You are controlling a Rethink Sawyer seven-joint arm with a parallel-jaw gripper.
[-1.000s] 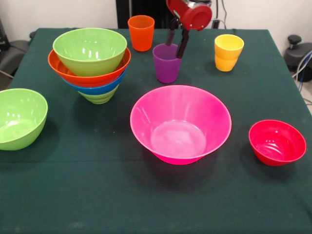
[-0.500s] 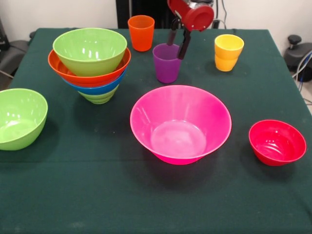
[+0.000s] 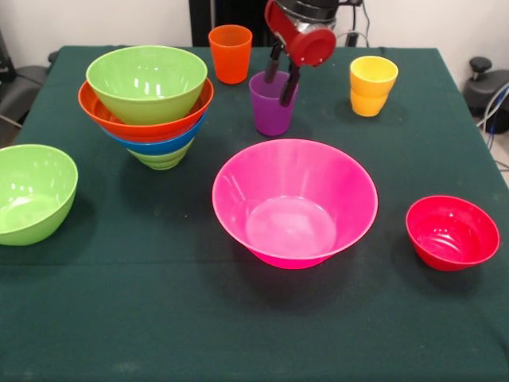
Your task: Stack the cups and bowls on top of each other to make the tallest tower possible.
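My gripper [image 3: 281, 76] hangs over the translucent purple cup [image 3: 270, 113] at the back middle. It is open, with one finger inside the cup's mouth and the other at its right rim. The cup stands on the table. An orange cup [image 3: 231, 54] stands behind and to its left, a yellow cup [image 3: 372, 86] to its right. At the back left is the tower [image 3: 148, 107]: a lime green bowl [image 3: 146, 79] on top, nested in an orange bowl, then a blue one and a lime green one.
A large pink bowl [image 3: 294, 203] sits in the middle, just in front of the purple cup. A small red bowl [image 3: 452, 232] lies at the right, and a lone lime green bowl [image 3: 32, 193] at the left edge. Dark green cloth [image 3: 159, 318] covers the table.
The gripper has shifted a little to the left and dropped lower onto the purple cup's rim. The cups and bowls have not moved.
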